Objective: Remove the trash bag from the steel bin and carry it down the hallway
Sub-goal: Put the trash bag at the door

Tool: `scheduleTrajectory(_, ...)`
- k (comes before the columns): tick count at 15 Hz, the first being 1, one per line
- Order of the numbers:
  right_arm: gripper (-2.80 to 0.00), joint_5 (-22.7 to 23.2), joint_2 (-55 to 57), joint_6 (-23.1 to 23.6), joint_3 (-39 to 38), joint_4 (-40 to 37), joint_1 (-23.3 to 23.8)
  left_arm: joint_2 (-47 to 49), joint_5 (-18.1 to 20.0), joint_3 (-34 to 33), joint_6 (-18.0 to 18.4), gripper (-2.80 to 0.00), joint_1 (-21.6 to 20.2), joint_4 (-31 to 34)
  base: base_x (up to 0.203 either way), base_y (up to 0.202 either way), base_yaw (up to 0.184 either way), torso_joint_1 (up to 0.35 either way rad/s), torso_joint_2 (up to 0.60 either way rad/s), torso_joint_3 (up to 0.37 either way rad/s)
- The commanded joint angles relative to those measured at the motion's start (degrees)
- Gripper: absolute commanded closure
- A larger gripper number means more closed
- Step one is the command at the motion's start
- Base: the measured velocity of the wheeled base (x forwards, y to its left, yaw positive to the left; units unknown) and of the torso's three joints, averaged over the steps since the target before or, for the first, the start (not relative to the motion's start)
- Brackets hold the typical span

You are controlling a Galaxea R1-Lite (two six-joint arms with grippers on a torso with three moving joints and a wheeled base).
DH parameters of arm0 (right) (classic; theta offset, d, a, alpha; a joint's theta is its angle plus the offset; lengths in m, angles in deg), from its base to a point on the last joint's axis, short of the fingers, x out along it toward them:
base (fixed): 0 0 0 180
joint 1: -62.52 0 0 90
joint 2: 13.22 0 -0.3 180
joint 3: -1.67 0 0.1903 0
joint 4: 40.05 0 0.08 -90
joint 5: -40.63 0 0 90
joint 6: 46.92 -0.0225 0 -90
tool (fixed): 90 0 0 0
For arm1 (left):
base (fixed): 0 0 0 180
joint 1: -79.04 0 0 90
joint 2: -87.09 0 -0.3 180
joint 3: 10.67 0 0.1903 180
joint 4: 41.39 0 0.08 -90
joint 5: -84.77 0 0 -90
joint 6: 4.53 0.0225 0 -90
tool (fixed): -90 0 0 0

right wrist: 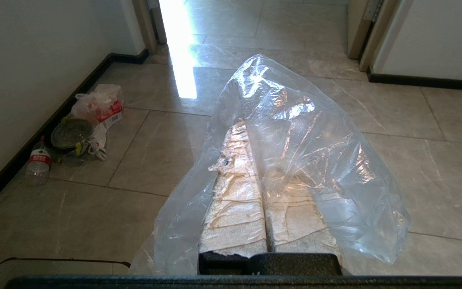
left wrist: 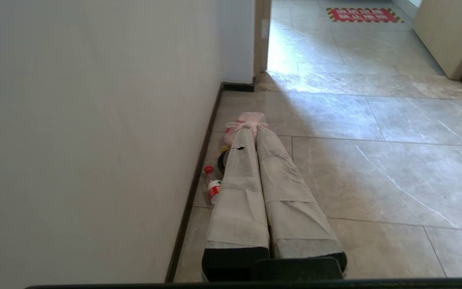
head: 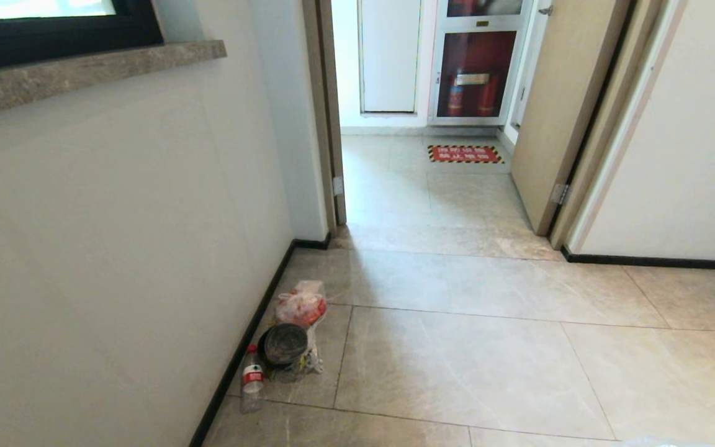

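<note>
In the right wrist view the trash bag (right wrist: 327, 160), thin, clear and crinkly, drapes over and around my right gripper (right wrist: 244, 128). The two tape-wrapped fingers are pressed together with the plastic caught between them. A corner of the clear plastic shows at the bottom right of the head view (head: 705, 442). My left gripper (left wrist: 251, 130) hangs low beside the left wall, fingers shut with nothing between them. The hallway floor (head: 457, 347) of glossy beige tiles stretches ahead. The steel bin is out of view.
Against the left baseboard lie a pinkish-red plastic bag (head: 300, 306), a dark round bowl (head: 283, 343) and a plastic bottle (head: 252, 379). Ahead is an open doorway (head: 426, 186), a wooden door (head: 556, 112) swung open on the right, and a red floor sign (head: 465, 154).
</note>
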Motion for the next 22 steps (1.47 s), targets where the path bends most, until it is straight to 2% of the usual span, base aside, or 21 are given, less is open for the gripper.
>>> scheduleTrajectory(1, 0.00, 0.0, 0.0, 0.0, 0.0, -0.1, -0.1, 0.0, 0.0, 0.0, 0.0, 0.00, 0.0, 0.0, 0.000, 0.000, 0.000, 0.000, 0.00, 0.000)
scheduleTrajectory(6, 0.00, 0.0, 0.0, 0.0, 0.0, -0.1, -0.1, 0.0, -0.1, 0.0, 0.3, 0.00, 0.0, 0.1, -0.001, -0.016, 0.001, 0.000, 0.00, 0.000)
scheduleTrajectory(13, 0.00, 0.0, 0.0, 0.0, 0.0, -0.1, -0.1, 0.0, -0.1, -0.1, 0.1, 0.00, 0.0, 0.1, 0.000, -0.148, -0.006, 0.000, 0.00, 0.003)
scheduleTrajectory(22, 0.00, 0.0, 0.0, 0.0, 0.0, -0.1, -0.1, -0.1, -0.1, -0.1, 0.2, 0.00, 0.0, 0.1, 0.000, 0.000, 0.000, 0.000, 0.00, 0.000)
